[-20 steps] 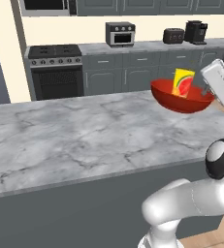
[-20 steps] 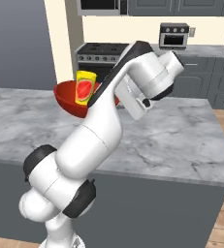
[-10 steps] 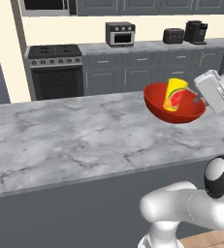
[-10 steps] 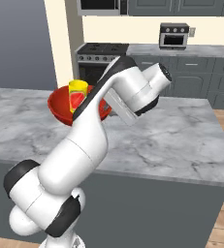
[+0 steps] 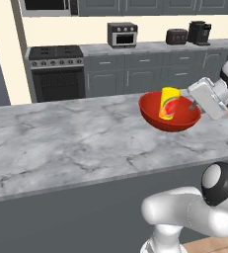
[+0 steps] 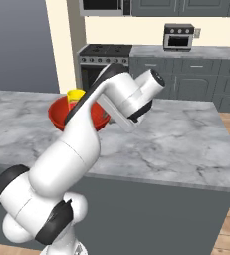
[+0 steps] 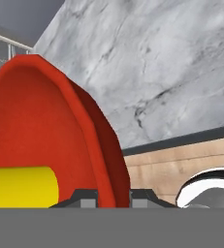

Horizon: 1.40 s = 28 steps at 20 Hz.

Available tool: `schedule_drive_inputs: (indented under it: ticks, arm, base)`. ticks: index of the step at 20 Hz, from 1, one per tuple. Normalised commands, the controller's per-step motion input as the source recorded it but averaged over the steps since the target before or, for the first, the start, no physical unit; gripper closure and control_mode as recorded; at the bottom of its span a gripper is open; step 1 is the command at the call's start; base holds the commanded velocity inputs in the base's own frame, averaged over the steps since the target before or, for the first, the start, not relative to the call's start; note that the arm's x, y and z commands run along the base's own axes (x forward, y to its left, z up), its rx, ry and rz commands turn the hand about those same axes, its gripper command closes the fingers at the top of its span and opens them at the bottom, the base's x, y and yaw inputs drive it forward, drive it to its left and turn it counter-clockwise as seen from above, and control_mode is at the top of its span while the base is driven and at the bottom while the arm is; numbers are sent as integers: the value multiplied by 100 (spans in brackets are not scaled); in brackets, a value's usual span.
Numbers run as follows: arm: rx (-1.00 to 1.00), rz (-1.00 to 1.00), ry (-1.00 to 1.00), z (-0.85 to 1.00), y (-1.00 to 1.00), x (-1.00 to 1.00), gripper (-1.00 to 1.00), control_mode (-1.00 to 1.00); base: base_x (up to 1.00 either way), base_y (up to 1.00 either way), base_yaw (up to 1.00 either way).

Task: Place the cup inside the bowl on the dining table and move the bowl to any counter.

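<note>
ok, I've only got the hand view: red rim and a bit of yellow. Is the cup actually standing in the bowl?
Observer: Yes. The cup sits inside the bowl, mouth up, leaning slightly.
Operator: Where is the bowl?
Observer: Over the marble top, toward its right end in the left base view. I can't tell whether it touches the top.
Operator: Which side is the grip on?
Observer: The pincer pinches the rim on the bowl's right side in the left base view, the side away from the stove.
</note>
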Motion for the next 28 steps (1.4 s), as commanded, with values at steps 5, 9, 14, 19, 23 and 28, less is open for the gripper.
schedule_drive_inputs:
  ticks: [5, 9, 14, 19, 23, 28]
  arm:
    - [0, 0, 0, -21, 0, 7, 100, -100]
    - [0, 0, 0, -31, 1, 0, 100, -100]
    - [0, 0, 0, -26, 6, 0, 100, -100]
    - [0, 0, 0, -20, 9, 1, 100, -100]
    - [-1, 0, 1, -21, 3, 31, 100, -100]
    - [-1, 0, 3, -15, 6, 41, 100, -100]
  base:
    - [0, 0, 0]
    - [0, 0, 0]
    - [0, 0, 0]
    - [0, 0, 0]
    - [0, 0, 0]
    - [0, 0, 0]
